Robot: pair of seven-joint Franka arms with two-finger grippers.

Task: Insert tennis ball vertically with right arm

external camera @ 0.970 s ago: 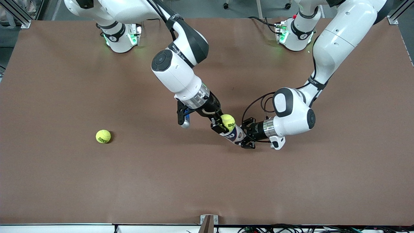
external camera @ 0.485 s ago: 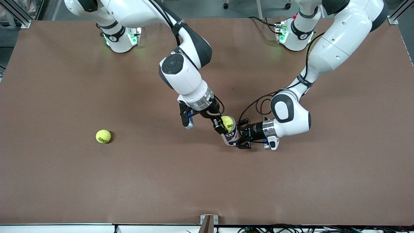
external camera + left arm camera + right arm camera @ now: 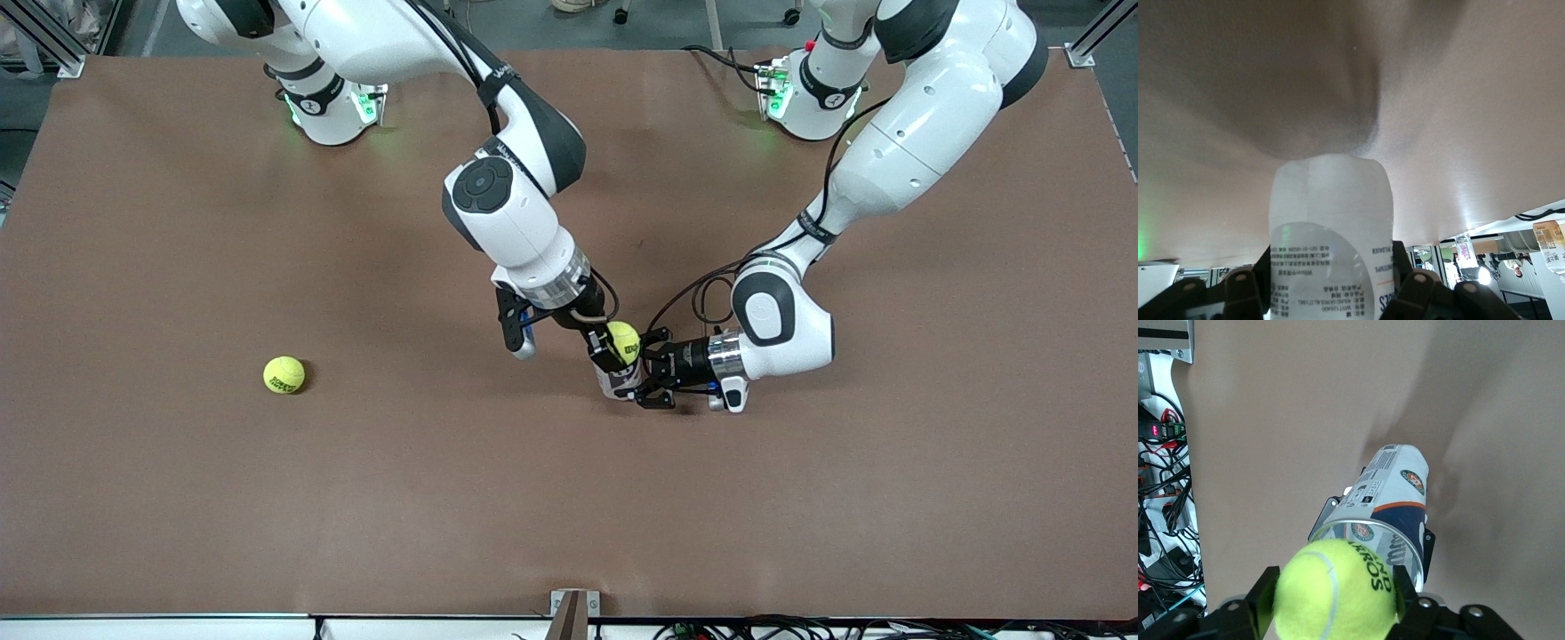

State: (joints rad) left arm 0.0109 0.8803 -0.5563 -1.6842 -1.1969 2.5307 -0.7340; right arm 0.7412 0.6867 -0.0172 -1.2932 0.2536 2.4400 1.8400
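Brown matting covers the whole table (image 3: 178, 498), with both arm bases bolted along its farther edge. Going across from the right arm's end, a spare tennis ball (image 3: 284, 374) lies alone on the mat, well apart from the work at the middle.

Next comes the right arm (image 3: 498, 200), reaching down to the centre. Its right gripper (image 3: 613, 348) has its fingers (image 3: 1265, 600) against either side of the yellow tennis ball (image 3: 1336, 590), which sits directly over the open mouth of the can (image 3: 1388, 510). I cannot tell whether those fingers are gripping firmly or beginning to slacken.

The can is held tilted just above the mat at the table's middle, a clear tube with a printed label, a blue-and-orange band and small round logos. The ball is fuzzy yellow-green with dark lettering.

Last, the left gripper (image 3: 656, 375) comes in low from the side and is pinched around the can's body, steadying it.

To my eye this is the insertion step itself: ball aligned, not yet inside. The next move calls for letting go cleanly, or pressing straight down, while the can stays put.
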